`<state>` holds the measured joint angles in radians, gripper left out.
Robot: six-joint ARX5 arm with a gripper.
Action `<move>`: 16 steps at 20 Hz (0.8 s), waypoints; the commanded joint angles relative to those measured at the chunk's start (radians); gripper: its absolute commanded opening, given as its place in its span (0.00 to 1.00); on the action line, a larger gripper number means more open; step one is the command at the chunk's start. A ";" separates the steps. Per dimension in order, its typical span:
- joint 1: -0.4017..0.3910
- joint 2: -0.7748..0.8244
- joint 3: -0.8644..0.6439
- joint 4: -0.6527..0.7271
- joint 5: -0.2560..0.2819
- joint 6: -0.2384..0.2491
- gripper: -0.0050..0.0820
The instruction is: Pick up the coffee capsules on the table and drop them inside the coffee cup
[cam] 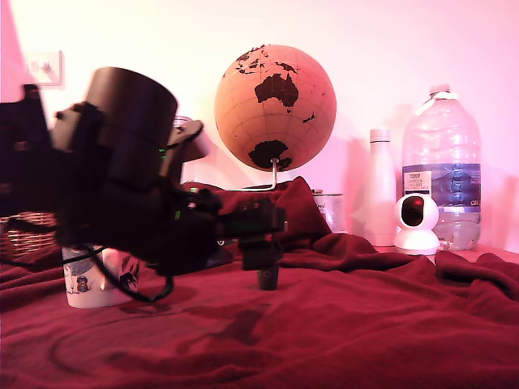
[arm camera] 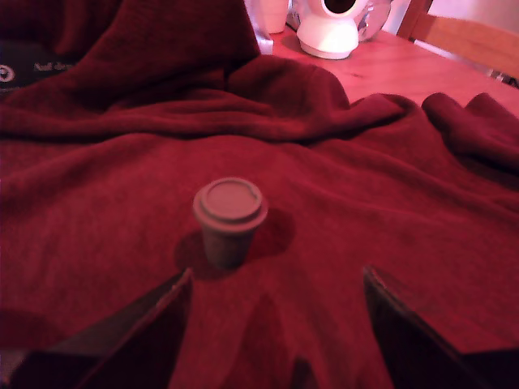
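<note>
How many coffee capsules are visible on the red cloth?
1. The coffee capsule stands upright on the cloth, just ahead of the open claw. Cloth folds may hide others.

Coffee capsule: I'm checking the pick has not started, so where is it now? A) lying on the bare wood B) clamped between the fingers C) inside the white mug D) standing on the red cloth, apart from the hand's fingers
D: in the wrist view the coffee capsule stands wide rim up on the red cloth, with the open hand short of it, touching nothing.

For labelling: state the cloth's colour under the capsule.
Dark red cloth, clearest in the wrist view.
</note>
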<state>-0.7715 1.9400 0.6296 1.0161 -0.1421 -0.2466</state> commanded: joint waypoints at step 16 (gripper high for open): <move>0.049 0.064 0.117 -0.073 0.042 0.011 0.75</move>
<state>-0.7212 1.9797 0.7380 0.9390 -0.1055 -0.2466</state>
